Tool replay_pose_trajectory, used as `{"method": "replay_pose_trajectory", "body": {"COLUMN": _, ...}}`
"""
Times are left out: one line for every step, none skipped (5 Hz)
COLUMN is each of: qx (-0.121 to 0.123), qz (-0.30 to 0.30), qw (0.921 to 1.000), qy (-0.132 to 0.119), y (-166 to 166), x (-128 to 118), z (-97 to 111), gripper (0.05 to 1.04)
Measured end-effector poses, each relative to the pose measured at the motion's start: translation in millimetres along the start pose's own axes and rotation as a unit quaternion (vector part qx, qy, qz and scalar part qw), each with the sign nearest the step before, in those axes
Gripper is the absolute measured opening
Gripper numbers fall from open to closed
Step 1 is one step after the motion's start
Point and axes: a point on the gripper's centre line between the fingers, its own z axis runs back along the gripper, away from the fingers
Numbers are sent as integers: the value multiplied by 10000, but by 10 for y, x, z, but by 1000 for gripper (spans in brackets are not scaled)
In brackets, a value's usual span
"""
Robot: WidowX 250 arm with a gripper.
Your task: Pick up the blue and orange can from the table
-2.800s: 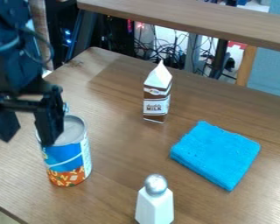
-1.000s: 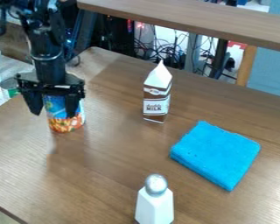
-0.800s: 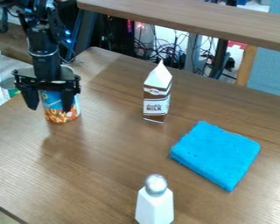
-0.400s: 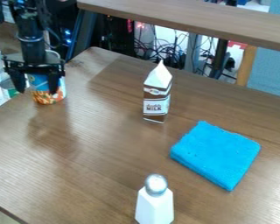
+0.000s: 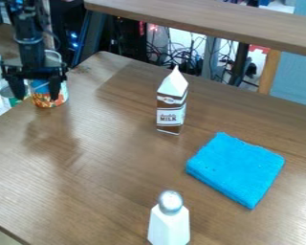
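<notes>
Far to the left of the milk carton (image 5: 171, 103), past the edge of the wooden table (image 5: 117, 177), sits a partly hidden green-and-white container (image 5: 14, 101). Next comes the black gripper (image 5: 36, 97), hanging low over the table, left of the carton and farther back. It is released, its two fingers spread apart around the front of a can (image 5: 43, 101); whether either one touches the can is not clear. The can, blue above and orange below, stands upright on the table, left of the carton and farther back. The carton, brown and white with a peaked top, is upright. Nearer than the carton is a white shaker (image 5: 169, 227) with a silvery cap, upright. To the carton's right and nearer lies a folded blue cloth (image 5: 235, 167). Behind the carton are tangled cables (image 5: 175, 51).
</notes>
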Motion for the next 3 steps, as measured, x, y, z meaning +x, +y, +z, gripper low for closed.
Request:
{"method": "replay_pose_trajectory", "body": {"qx": -406, "qz": -214, "qw": 9989, "qy": 66, "y": -78, "x": -229, "z": 290, "gripper": 1001}}
{"method": "replay_pose_trajectory", "body": {"qx": -728, "qz": -432, "qw": 9964, "qy": -14, "y": -101, "x": -572, "z": 758, "gripper": 1001}}
{"method": "replay_pose_trajectory", "body": {"qx": -1011, "qz": -813, "qw": 9915, "qy": 136, "y": -105, "x": -1048, "z": 1198, "gripper": 1001}}
